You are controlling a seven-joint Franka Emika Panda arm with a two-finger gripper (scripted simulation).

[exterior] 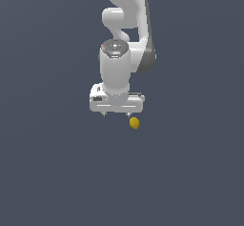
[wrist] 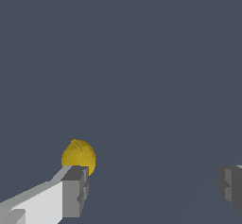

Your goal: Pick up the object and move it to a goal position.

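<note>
The object is a small mustard-yellow, lumpy ball (exterior: 134, 122) lying on the dark grey floor, just below the gripper's side toward the exterior view's right. In the wrist view the ball (wrist: 78, 155) sits just beyond the tip of one finger (wrist: 74, 190), outside the gap between the fingers. My gripper (exterior: 116, 114) is open and empty, with its fingers wide apart (wrist: 153, 187). The white arm stands above it, pointing the hand down.
Only the flat dark grey floor (exterior: 47, 172) surrounds the arm and the ball. No goal marker shows in either view.
</note>
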